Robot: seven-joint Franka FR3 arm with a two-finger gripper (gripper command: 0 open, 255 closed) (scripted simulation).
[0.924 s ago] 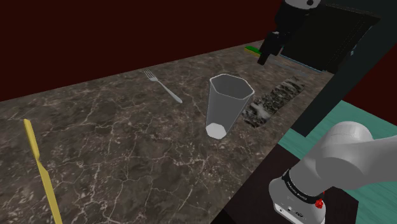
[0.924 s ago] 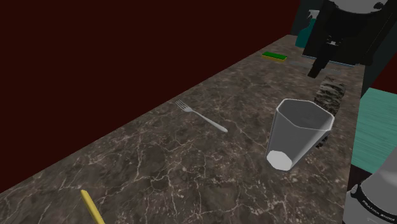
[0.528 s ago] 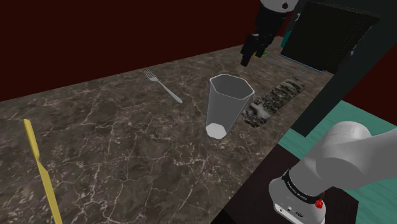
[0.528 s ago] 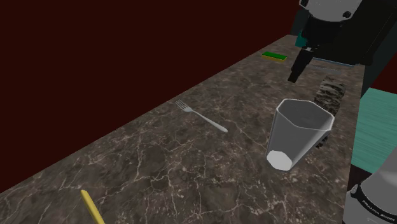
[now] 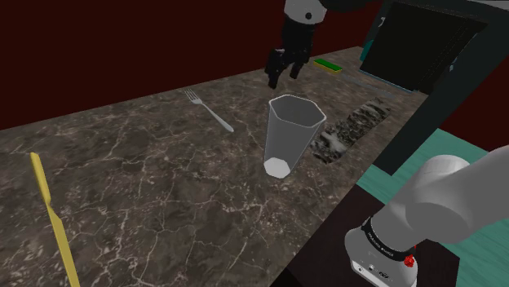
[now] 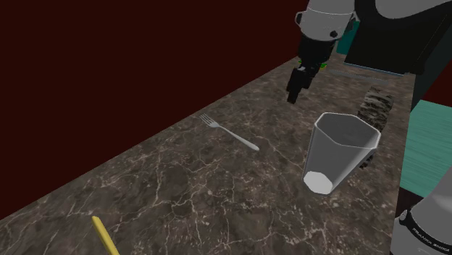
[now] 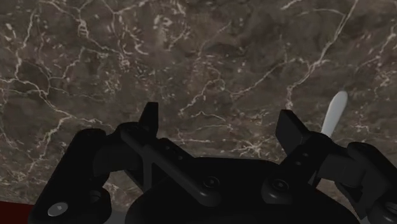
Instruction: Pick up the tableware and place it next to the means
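A silver fork (image 5: 210,112) (image 6: 230,132) lies flat on the dark marble counter (image 5: 147,179) near its far edge. My black gripper (image 5: 277,81) (image 6: 293,98) hangs above the counter, to the right of the fork in the shoulder view and behind the glass. Its fingers stand apart with nothing between them. In the wrist view the gripper (image 7: 221,124) looks down on bare marble, and the pale tip of the fork's handle (image 7: 333,114) shows just beyond one finger.
A tall clear glass (image 5: 289,134) (image 6: 339,151) stands upright near the counter's front edge. A yellow stick (image 5: 54,216) (image 6: 106,236) lies far to the shoulder view's left. A flat green object (image 5: 330,64) lies at the far end, near a dark marble block (image 5: 352,128).
The arm has swung to the shoulder view's left, away from the green object and toward the fork, staying above the counter. The fork and glass have not moved.
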